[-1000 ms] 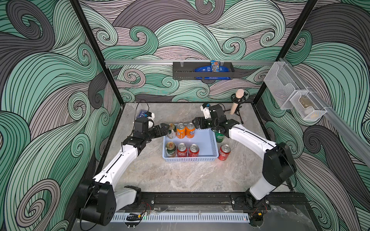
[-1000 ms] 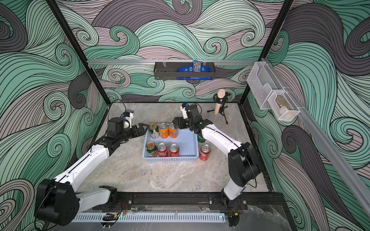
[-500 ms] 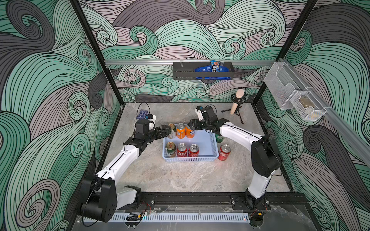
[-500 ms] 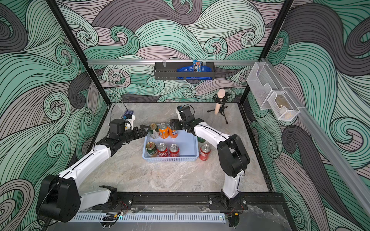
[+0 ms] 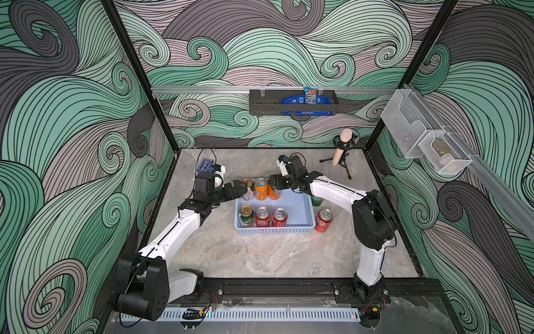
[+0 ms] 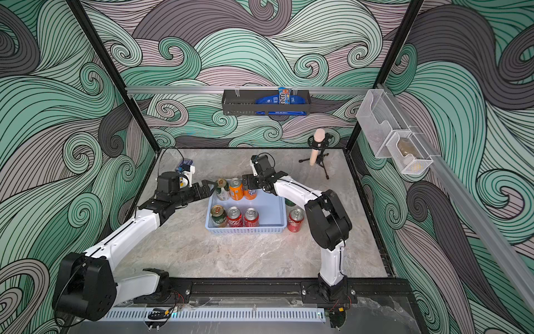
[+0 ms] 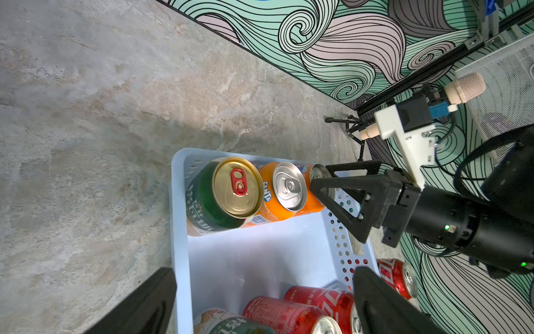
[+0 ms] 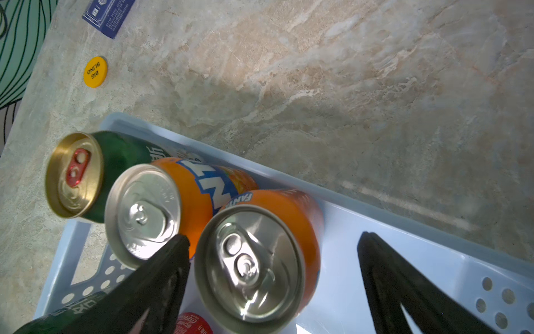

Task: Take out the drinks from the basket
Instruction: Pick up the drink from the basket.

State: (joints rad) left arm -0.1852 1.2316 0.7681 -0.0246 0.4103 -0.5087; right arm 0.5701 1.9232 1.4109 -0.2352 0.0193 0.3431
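The basket (image 5: 274, 230) sits in the middle of the bench (image 5: 260, 260) with 6 cans upright in it. Along its near wall stand a gold-topped green can (image 5: 246, 215) and 2 red cans (image 5: 262, 217). Just outside the near right corner stands another red can (image 5: 323, 220). Behind it, beside the basket's right wall, a bright green can (image 5: 316, 200) is partly hidden under the right arm.

Along the far wall a 2nd gold-topped can (image 6: 222, 189), a left orange can (image 5: 261, 189) and a right orange can (image 8: 254, 260) touch in a row. The left hand (image 7: 263, 269) hangs at the basket's far left corner, fingers spread wide and gripping nothing, with the 2nd gold-topped can just ahead. The right hand (image 8: 274, 236) is spread around the right orange can, 1 fingertip between the 2 orange cans and a gap at the other finger.

Farther back stands a microphone (image 5: 342, 147) on a small tripod, and a black rack (image 5: 291, 101) hangs on the wall.
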